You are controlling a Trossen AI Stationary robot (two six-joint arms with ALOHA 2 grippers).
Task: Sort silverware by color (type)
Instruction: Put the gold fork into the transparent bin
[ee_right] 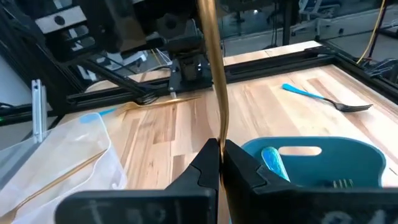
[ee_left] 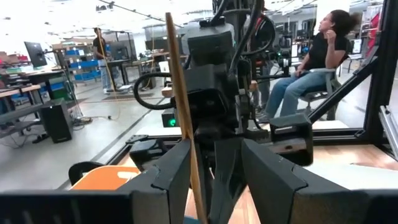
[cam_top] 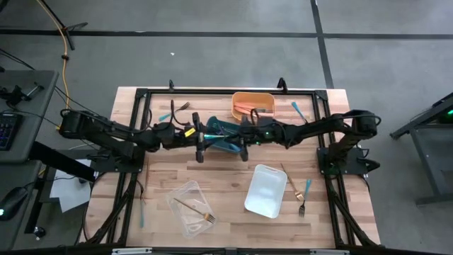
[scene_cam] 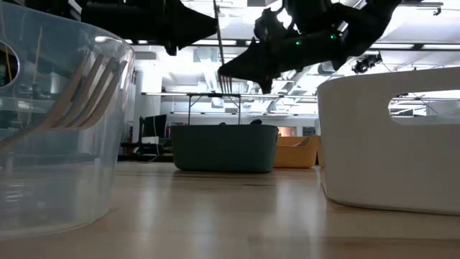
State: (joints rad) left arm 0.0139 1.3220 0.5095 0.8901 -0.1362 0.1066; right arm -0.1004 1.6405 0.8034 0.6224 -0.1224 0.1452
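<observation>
A gold fork [ee_right: 214, 74] stands nearly upright in the air over the teal bin [cam_top: 228, 145], between my two grippers at the table's middle. My right gripper [ee_right: 220, 163] is shut on it. My left gripper [ee_left: 214, 180] faces the right one from the table's left and is open. Its fingers stand on either side of the fork's handle [ee_left: 183, 106], higher up. The fork's tines [scene_cam: 226, 83] point down, above the bin [scene_cam: 224, 147]. A teal piece [ee_right: 272, 160] lies in that bin. My right gripper pinches the gold fork's stem [ee_right: 222, 134] between its two fingers, low on the fork, just above the tines. The fingers come level from the table's right and lie across it. The fork is lifted clear, handle up. Whether my left gripper touches the handle, I cannot tell.
An orange bin [cam_top: 253, 105] stands at the far side and a white bin [cam_top: 266, 190] at the near right. A clear bin [cam_top: 185, 212] holding a gold fork [cam_top: 200, 210] stands near the front. Loose forks lie at the right [cam_top: 294, 183] and at the far edge [cam_top: 297, 108], [cam_top: 173, 110].
</observation>
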